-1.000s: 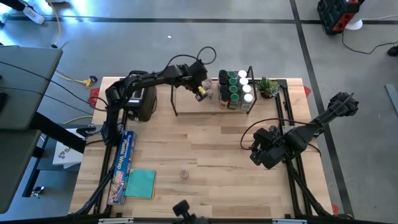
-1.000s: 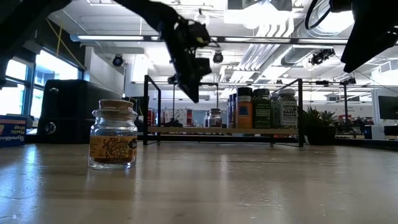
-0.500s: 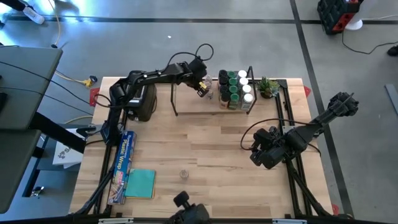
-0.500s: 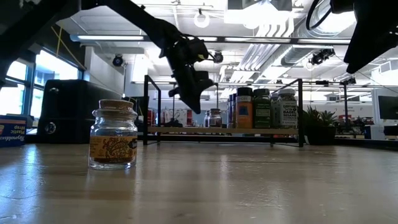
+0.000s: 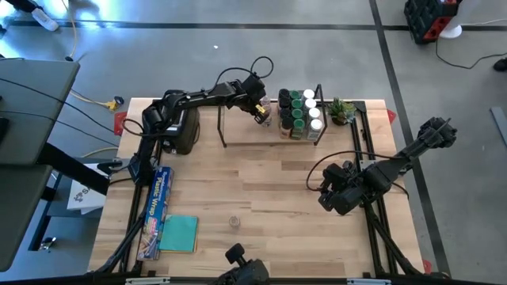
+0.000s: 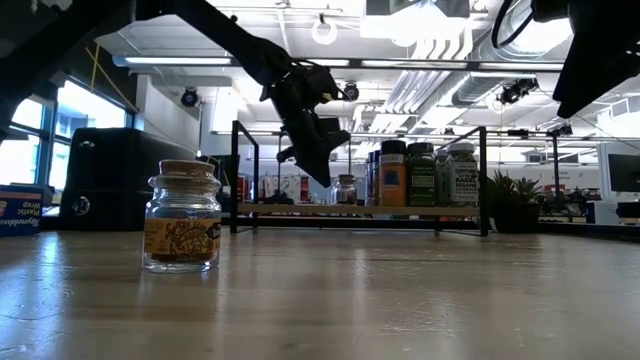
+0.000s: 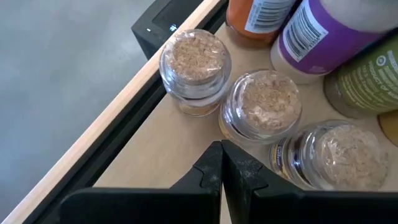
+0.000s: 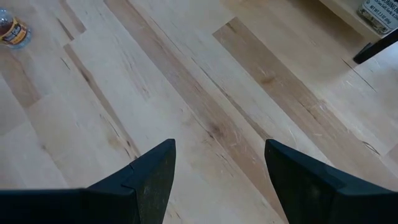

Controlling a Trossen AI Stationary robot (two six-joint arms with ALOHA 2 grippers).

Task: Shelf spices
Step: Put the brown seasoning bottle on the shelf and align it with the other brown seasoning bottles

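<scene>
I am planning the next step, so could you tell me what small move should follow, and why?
Probably the left gripper, shut and empty above three cork-topped glass jars on the light wooden shelf, should draw back from the shelf. One cork-topped glass jar stands unshelved on the wooden table; the open right gripper hovers over bare table.

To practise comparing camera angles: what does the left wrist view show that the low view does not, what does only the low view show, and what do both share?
Only the left wrist view: the cork tops of three small glass jars seen from above, and the left gripper with its fingers shut and empty. Only the low view: the lone cork-topped jar on the table, the toaster and the potted plant. Both: the shelf with spice jars on it.
</scene>
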